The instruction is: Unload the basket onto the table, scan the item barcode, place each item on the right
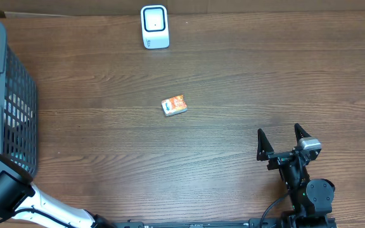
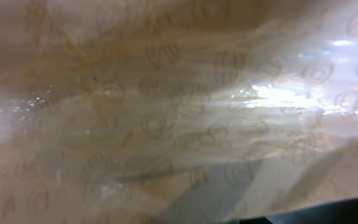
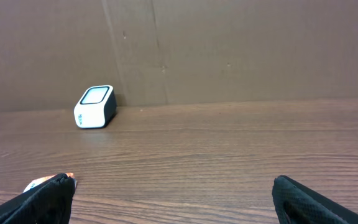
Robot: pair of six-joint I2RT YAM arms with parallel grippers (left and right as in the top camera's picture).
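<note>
The left arm (image 1: 5,190) reached down by the basket (image 1: 14,88) at the side of the tabletop (image 1: 265,76). The left hand itself was hidden. Its camera saw only a wrapped item (image 2: 179,112) in shiny, crinkly see-through plastic, very close up. I could not tell if the left hand was clenched on it or not.

The right hand (image 1: 279,130) was released, with its fingers wide apart and nothing in them. It waited well above the tabletop, well apart from everything else.

A small orange packet (image 1: 174,105) lay flat in the middle of the tabletop. The scanner (image 1: 154,26) stood at the far edge, with its window facing the arms.

I think the plastic could cause trouble. It looked slippery, so the item might slide out and drop when lifted. The arm could also bump the basket wall on the way out. The shine might hide the barcode from the scanner too.
</note>
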